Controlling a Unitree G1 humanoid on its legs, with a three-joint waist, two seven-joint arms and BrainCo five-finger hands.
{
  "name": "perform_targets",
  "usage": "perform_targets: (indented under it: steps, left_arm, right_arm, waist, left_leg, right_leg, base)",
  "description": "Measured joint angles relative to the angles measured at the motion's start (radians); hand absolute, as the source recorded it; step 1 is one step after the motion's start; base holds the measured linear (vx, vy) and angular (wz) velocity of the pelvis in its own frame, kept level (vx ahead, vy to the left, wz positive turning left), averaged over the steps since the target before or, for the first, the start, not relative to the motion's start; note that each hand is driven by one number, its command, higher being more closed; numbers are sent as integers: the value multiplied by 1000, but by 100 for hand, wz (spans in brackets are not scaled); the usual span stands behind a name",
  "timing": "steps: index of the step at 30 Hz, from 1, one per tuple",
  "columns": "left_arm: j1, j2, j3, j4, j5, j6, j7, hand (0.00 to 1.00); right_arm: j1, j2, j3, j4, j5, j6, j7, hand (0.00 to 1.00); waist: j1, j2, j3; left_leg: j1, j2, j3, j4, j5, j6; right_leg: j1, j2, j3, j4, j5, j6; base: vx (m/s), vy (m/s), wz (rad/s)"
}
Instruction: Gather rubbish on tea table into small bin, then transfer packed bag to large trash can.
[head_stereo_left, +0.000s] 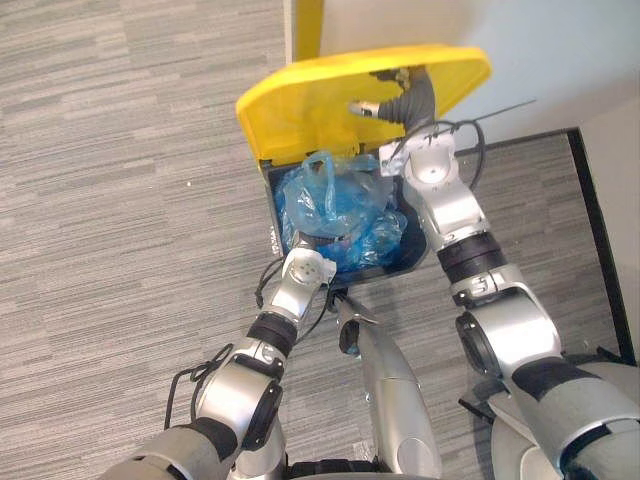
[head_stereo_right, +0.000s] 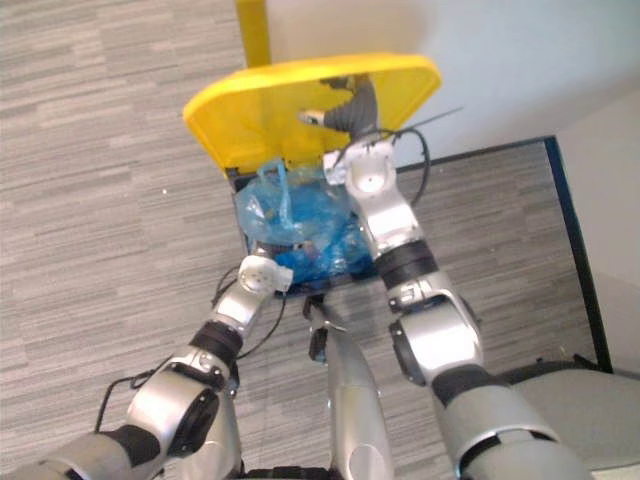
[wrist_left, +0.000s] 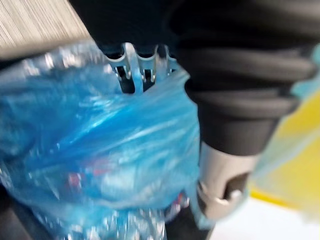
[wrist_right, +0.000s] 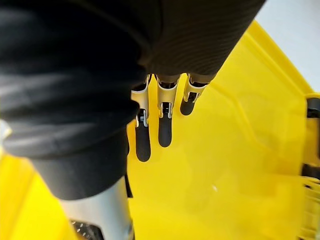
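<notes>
- Two robot hands share this step. The right robot hand (head_stereo_left: 405, 100) props up the yellow lid (head_stereo_left: 310, 110), with its fingers (wrist_right: 165, 127) straight, side by side and flat against the lid's underside.
- The left robot hand (wrist_left: 222, 175) is down inside the large trash can (head_stereo_left: 400, 268), by its near wall, with the blue bag (head_stereo_left: 335, 210) bunched over and around it. Plastic covers most of its fingers, so I cannot tell whether they grip the bag or lie loose.
- The packed bag sits just beyond the left robot hand and below the right one. It is mostly inside the can, with its top and one handle loop (head_stereo_left: 322, 165) poking above the rim, close under the lid.
- Judged from this, the step in hand is the drop itself, and it looks nearly done. To do it well, the right robot hand should bear evenly on the lid so that it cannot fall onto the other arm.
- The left robot hand should be open as it comes out straight up and back toward the robot. It should check that no plastic snags on a fingertip and drags the bag out with it.
- The lid should come down only once the left arm is clear of the rim. The loop may need pressing in first so that the lid shuts flat.
</notes>
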Motion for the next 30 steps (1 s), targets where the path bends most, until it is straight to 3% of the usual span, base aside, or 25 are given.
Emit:
perform_targets:
  steps: [8, 12, 18, 21, 22, 23, 24, 25, 26, 27, 28, 29, 30]
  left_arm:
    - [305, 53, 14, -205, -135, -52, -9, 0]
    - [497, 65, 125, -227, -247, -79, -57, 0]
    - [627, 85, 293, -32, -270, -69, -100, 0]
    - [631, 85, 334, 91, -235, -47, -102, 0]
    - [633, 84, 345, 106, -223, -40, -114, 0]
    - [628, 86, 347, 120, -210, -34, -117, 0]
    - [627, 81, 346, 133, -191, -28, -118, 0]
    - [627, 78, 350, 140, -181, -26, -119, 0]
    - [627, 77, 351, 154, -165, -25, -119, 0]
    - [628, 76, 352, 164, -151, -25, -120, 0]
    - [631, 76, 354, 166, -146, -25, -121, 0]
    - [616, 70, 370, 178, -146, -25, -121, 0]
    - [605, 55, 392, 208, -147, -21, -124, 0]
  right_arm:
    - [279, -2, -130, -35, -56, 8, 37, 0]
    - [437, -2, -155, -109, -78, 13, 53, 0]
    - [609, 13, -158, -155, -106, 11, 86, 0]
    - [706, 79, -184, -154, -115, -3, 93, 0]
    - [765, 114, -189, -149, -115, -8, 98, 0]
    - [822, 147, -189, -143, -115, -10, 104, 0]
    - [863, 169, -194, -128, -115, -13, 108, 0]
    - [888, 182, -195, -111, -117, -16, 111, 0]
    - [952, 208, -204, -44, -117, -19, 114, 0]
    - [1017, 235, -244, 39, -123, -18, 121, 0]
    - [1055, 255, -283, 107, -131, -17, 120, 0]
    - [1065, 252, -338, 158, -145, -22, 123, 0]
    - [1052, 255, -382, 191, -158, -24, 118, 0]
  waist:
    - [47, 7, -26]
    - [54, 26, -66]
    - [72, 32, -119]
    - [71, 28, -124]
    - [70, 16, -133]
    - [64, 7, -139]
    - [56, 15, -144]
    - [52, 14, -149]
    - [27, 1, -160]
    - [22, -7, -174]
    - [23, -24, -204]
    - [20, -39, -224]
    - [21, -9, -238]
  left_leg:
    - [99, -33, -31, -96, 42, -3]
    - [144, -41, -57, -119, 46, 4]
    - [218, -60, -58, -154, 53, 15]
    - [274, -62, -43, -156, 51, 14]
    - [283, -67, -24, -155, 53, 11]
    - [294, -73, -16, -150, 56, 9]
    - [311, -52, -13, -187, 81, 11]
    - [324, -47, 5, -215, 104, 0]
    - [348, -53, -9, -257, 138, -10]
    - [379, -55, -19, -275, 142, -10]
    - [376, -58, -22, -273, 145, -18]
    - [374, -57, -14, -277, 136, -26]
    - [375, -27, -14, -298, 140, -20]
  right_leg:
    - [75, -41, -27, 29, -47, 6]
    - [122, -57, -50, 40, -69, 17]
    - [173, -76, -49, 58, -90, 26]
    - [219, -75, -36, 57, -93, 30]
    - [220, -78, -21, 55, -82, 45]
    - [232, -81, -14, 27, -57, 92]
    - [263, -78, -27, -4, -44, 162]
    - [238, -86, -23, 84, -56, 136]
    - [197, -119, 32, 412, -120, 42]
    - [219, -128, 80, 628, -159, 28]
    - [235, -131, 113, 703, -199, 34]
    - [242, -107, 109, 664, -206, 42]
    - [271, -54, 103, 570, -205, 48]
  base:
    - [12, -42, 20]
    - [12, -8, 17]
    - [10, 4, 3]
    - [-32, 37, -15]
    - [-89, 63, -30]
    - [-130, 79, -33]
    - [-92, 56, -26]
    - [-131, -23, 7]
    - [-74, -86, 28]
    - [-84, -113, 36]
    - [-52, -126, 0]
    - [-66, -95, -29]
    - [-45, -93, -61]
